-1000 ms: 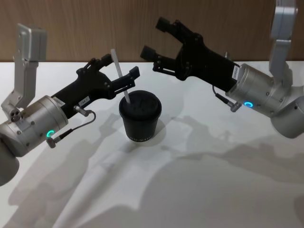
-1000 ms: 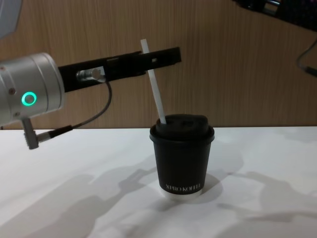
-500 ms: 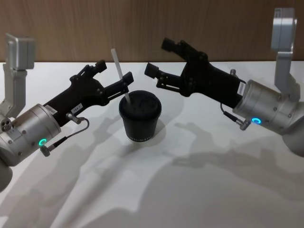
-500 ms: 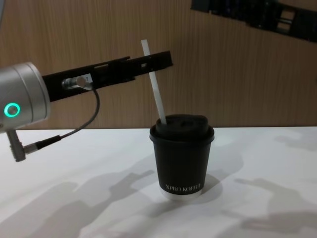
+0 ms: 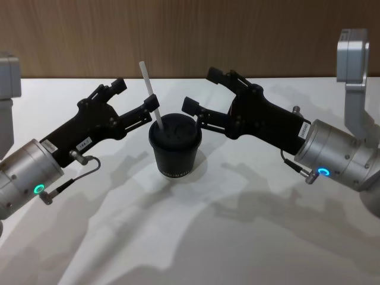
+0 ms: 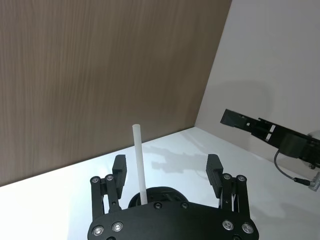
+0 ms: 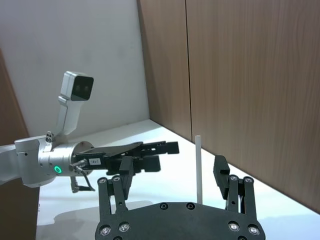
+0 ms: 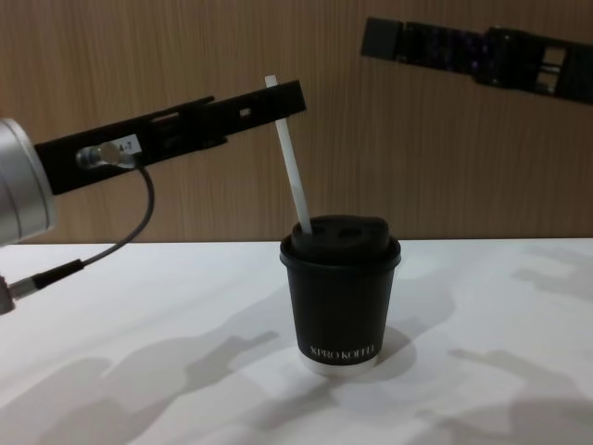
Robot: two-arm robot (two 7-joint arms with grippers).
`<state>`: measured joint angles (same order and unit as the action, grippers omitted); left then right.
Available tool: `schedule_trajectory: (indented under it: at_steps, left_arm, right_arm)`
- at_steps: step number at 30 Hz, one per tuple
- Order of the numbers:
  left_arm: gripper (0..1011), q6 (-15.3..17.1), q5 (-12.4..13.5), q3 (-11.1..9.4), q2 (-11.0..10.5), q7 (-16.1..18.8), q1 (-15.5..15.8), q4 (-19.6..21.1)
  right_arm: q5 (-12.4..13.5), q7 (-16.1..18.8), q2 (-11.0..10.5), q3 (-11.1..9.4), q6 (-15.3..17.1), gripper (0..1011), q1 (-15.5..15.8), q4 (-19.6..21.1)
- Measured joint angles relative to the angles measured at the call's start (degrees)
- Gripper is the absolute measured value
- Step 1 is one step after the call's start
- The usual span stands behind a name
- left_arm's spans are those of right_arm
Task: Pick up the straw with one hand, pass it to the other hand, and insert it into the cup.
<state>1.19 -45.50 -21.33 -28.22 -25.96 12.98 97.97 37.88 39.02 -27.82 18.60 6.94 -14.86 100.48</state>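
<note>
The straw [image 5: 151,97] stands tilted in the lid of the cup [image 5: 174,145] (mid-table). It rises between the spread fingers of the left gripper [image 5: 138,99], nearer one finger; whether they touch is unclear. The right gripper [image 5: 200,90], also wide, hovers just beside the cup.

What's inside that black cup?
A white straw pokes through the lid of the cup and leans left. Its lower end, and any drink, are hidden by the lid and wall.
</note>
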Motion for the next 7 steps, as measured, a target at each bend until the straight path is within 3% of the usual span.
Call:
schedule_trajectory:
  at_steps: [7]
  left_arm:
    - [1003, -1.68, -0.85, 0.53, -0.81, -1.21, -1.36, 0.92]
  right_arm:
    - [-0.45, -1.85, -0.54, -0.05, 0.42, 1001, 1.52, 1.74]
